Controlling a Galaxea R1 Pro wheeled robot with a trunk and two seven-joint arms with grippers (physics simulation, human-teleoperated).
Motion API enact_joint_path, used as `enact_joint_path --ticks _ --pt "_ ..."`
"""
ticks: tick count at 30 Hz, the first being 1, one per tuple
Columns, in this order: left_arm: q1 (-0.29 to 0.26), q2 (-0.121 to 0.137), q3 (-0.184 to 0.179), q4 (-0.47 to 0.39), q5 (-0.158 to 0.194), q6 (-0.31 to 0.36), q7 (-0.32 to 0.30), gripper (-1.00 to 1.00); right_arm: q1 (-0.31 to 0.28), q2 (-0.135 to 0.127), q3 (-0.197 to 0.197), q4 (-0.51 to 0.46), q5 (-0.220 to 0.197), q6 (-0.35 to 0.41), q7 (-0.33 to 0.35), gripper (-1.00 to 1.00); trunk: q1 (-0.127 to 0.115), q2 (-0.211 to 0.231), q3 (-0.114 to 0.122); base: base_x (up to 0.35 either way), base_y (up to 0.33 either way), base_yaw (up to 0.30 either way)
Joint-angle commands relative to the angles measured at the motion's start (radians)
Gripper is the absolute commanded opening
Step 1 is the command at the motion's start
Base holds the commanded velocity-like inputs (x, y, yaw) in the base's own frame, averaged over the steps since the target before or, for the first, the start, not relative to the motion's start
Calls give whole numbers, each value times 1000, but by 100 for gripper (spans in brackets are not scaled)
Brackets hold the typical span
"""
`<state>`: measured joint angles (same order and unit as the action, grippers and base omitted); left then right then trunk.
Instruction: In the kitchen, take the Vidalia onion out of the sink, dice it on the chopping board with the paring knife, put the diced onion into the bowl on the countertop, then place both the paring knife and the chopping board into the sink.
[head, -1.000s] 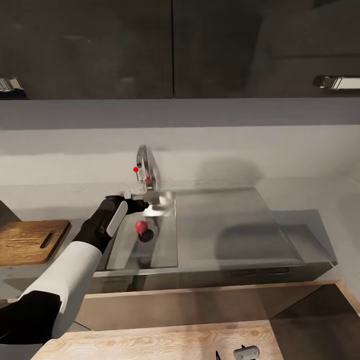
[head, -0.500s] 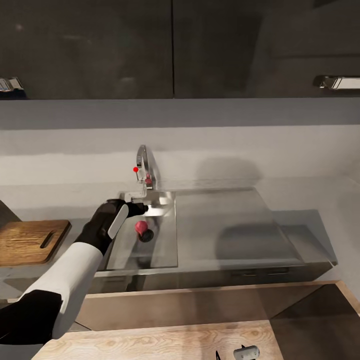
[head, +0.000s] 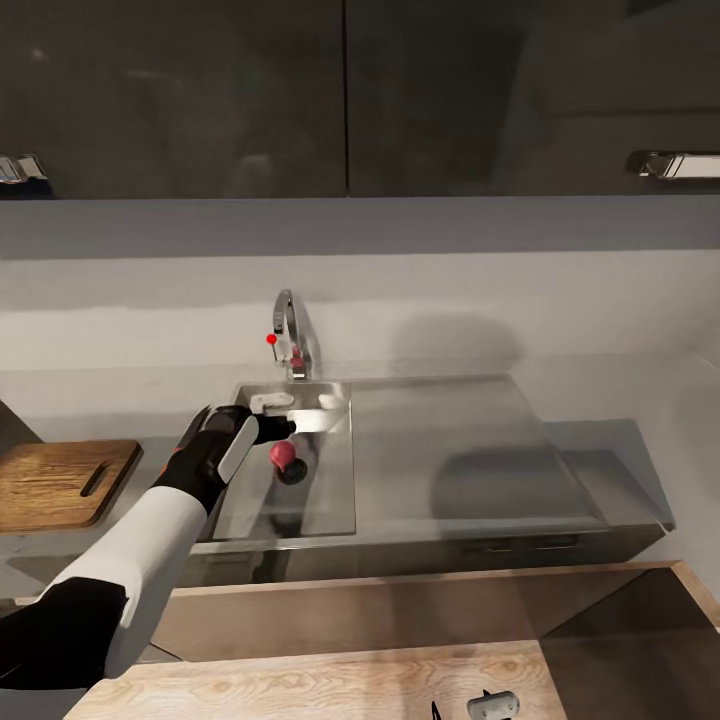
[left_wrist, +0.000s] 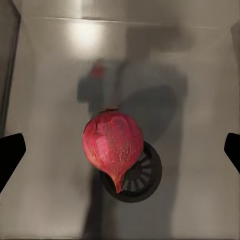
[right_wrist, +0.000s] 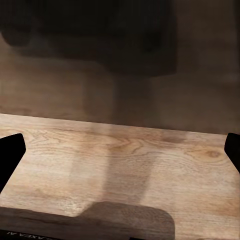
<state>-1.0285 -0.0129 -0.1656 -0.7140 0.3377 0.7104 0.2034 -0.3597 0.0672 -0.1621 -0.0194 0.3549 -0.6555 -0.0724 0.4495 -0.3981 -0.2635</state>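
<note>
So, head view first: no readable writing anywhere. Dark cabinets (head: 340, 95) run across the top with chrome handles cut off at both edges, and a grey wall sits below them. The glossy grey countertop (head: 620, 400) holds the steel sink (head: 330, 500), a rectangular basin beside a flat drainboard, with a chrome tap (head: 288, 335) carrying a red knob behind it. The Vidalia onion (head: 283, 455), small and pinkish-red, lies in the basin, touching the dark round drain. The left gripper (head: 275, 428) hangs over the basin, well above the onion; its fingertips are dark and hard to separate from this angle. The brown wooden chopping board (head: 60, 483), with rounded corners and a handle slot, lies on the counter to the left, partly cut off by the frame edge. A pale wood surface (head: 330, 685) fills the bottom, with a small grey part of the robot poking up at the lower edge.

Left wrist view: the onion (left_wrist: 113, 144) has a streaky papery skin and a pointed tip, resting partly over the slotted black drain (left_wrist: 137, 175) on brushed steel. The black fingertips (left_wrist: 10, 155) sit at opposite edges, spread wide, not touching the onion.

Right wrist view: light wood grain (right_wrist: 120, 165) up close, with a blurred dark shape beyond. Its fingertips (right_wrist: 9, 157) are likewise far apart, holding nothing. A faint strip of lettering at the bottom edge is cut off and unreadable.
</note>
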Motion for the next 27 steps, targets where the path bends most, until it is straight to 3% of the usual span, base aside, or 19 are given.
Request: enact_joint_path --ticks 1,27 --pt "-1 1 -3 3 11 3 9 100 -1 0 -5 1 11 -3 -7 100 1 -2 -2 0 0 0" --pt "-1 1 -5 35 10 3 8 100 -1 0 -5 1 10 -2 -7 100 1 -2 -36 28 0 0"
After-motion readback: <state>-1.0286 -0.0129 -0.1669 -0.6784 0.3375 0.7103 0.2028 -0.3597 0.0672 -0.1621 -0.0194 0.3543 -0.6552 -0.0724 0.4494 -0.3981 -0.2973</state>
